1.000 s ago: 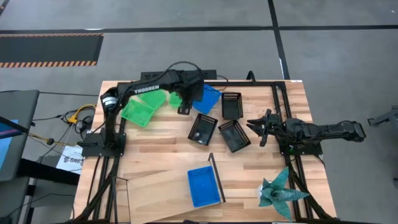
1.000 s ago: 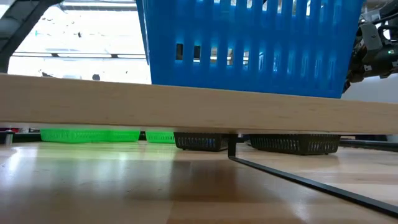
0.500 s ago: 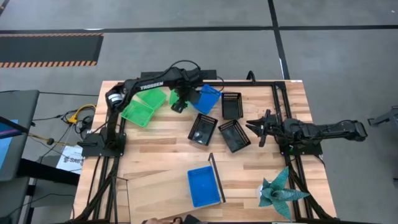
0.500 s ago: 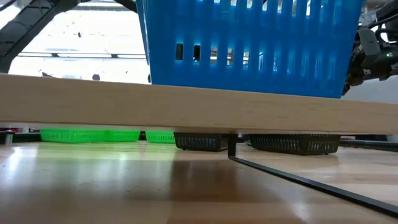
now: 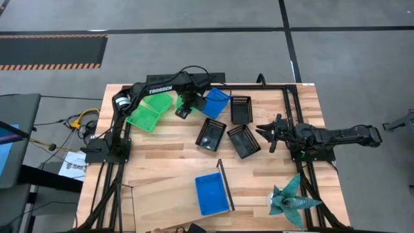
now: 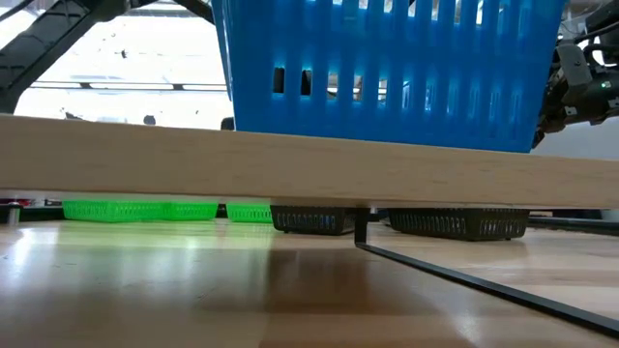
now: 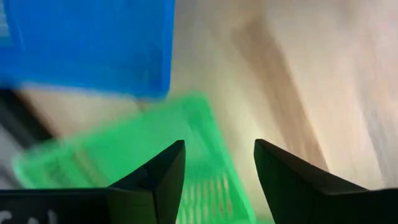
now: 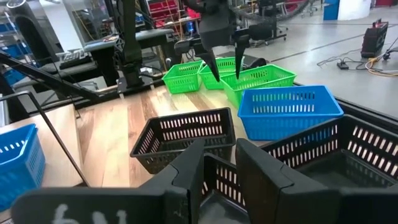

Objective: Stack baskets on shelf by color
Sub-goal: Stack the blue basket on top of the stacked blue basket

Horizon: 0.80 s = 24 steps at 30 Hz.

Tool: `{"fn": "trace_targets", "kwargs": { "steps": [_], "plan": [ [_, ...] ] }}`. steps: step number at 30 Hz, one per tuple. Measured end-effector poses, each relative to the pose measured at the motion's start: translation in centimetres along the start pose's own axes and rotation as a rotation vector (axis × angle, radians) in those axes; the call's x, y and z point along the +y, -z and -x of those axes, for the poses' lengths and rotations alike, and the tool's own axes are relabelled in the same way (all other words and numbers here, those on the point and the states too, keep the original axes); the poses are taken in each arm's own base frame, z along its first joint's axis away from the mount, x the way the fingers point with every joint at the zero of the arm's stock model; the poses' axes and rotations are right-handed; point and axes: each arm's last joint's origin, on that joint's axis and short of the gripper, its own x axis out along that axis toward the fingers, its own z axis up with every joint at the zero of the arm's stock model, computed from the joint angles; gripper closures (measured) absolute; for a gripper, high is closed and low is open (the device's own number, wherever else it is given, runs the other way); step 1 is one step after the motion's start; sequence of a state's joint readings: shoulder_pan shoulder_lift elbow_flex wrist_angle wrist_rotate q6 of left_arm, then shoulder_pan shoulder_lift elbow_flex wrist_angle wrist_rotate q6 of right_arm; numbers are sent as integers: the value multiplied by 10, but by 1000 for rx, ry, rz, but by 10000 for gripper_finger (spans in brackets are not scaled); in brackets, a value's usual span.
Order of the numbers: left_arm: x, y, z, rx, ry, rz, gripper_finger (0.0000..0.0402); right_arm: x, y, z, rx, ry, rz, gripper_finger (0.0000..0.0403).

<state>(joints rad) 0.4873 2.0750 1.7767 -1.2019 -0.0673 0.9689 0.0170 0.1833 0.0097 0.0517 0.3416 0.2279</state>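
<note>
My left gripper point(image 5: 184, 108) point(image 7: 219, 152) hangs open over a green basket point(image 7: 130, 155) at the table's far side, right beside a blue basket point(image 5: 215, 102). Two more green baskets point(image 5: 143, 116) lie to its left. Three black baskets point(image 5: 211, 134) sit mid-table. Another blue basket point(image 5: 212, 193) stands on the shelf point(image 5: 168, 194), next to its black upright point(image 5: 224, 184). My right gripper point(image 5: 268, 133) point(image 8: 219, 163) waits open at the right, beside a black basket point(image 5: 244, 140), touching nothing. The right wrist view shows my left gripper point(image 8: 225, 70) pointing down above the green baskets point(image 8: 255, 78).
A teal plant stands at the near right corner. In the low view the shelf plank point(image 6: 290, 166) with its blue basket point(image 6: 387, 68) fills the foreground. Bare wood point(image 5: 162, 152) lies between the shelf and the green baskets.
My left gripper has moved a little toward the table's left, away from the blue basket and over the green basket, staying open. No basket has moved.
</note>
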Motion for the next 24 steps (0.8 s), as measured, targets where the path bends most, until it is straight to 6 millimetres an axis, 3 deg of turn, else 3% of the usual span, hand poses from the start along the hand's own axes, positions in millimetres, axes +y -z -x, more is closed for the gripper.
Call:
{"fn": "trace_targets", "kwargs": {
  "steps": [6, 12, 16, 19, 21, 24],
  "plan": [
    [4, 10, 7, 8, -29, 303, 217, 0, 0, 0, 0, 0, 0, 285],
    [15, 33, 41, -177, -78, 474, 244, 0, 0, 0, 0, 0, 0, 285],
    [36, 44, 70, -414, -269, 568, 257, 0, 0, 0, 0, 0, 0, 285],
    [60, 54, 83, -589, -426, 799, 259, 0, 0, 0, 0, 0, 0, 285],
    [71, 62, 85, -670, -459, 942, 258, 0, 0, 0, 0, 0, 0, 285],
    [78, 71, 80, -706, -407, 981, 251, 0, 0, 0, 0, 0, 0, 285]
  ]
}}
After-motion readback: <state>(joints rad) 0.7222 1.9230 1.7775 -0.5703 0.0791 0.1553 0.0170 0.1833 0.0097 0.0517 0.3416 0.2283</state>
